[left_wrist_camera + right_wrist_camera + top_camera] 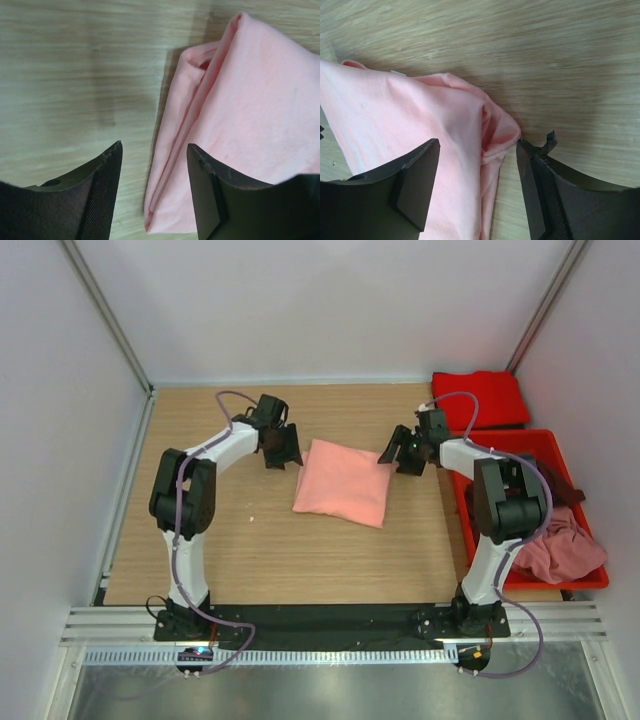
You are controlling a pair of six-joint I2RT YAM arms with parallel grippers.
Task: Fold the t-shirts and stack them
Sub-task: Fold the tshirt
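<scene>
Now | salmon-pink t-shirt (342,483): folded, middle of tabletop (250,550) | left end effector (284,457): jaws apart over its left edge | right end effector (400,461): jaws apart over its right corner | advice: lift both straight up so no fold snags, then stack on red t-shirt (478,398), far-right corner.

Four t-shirts: salmon-pink (343,483), bright-red (478,398), maroon (568,495), dusty-pink (565,550); one bin (520,438); two arms: left arm (215,450), right arm (463,455)
</scene>
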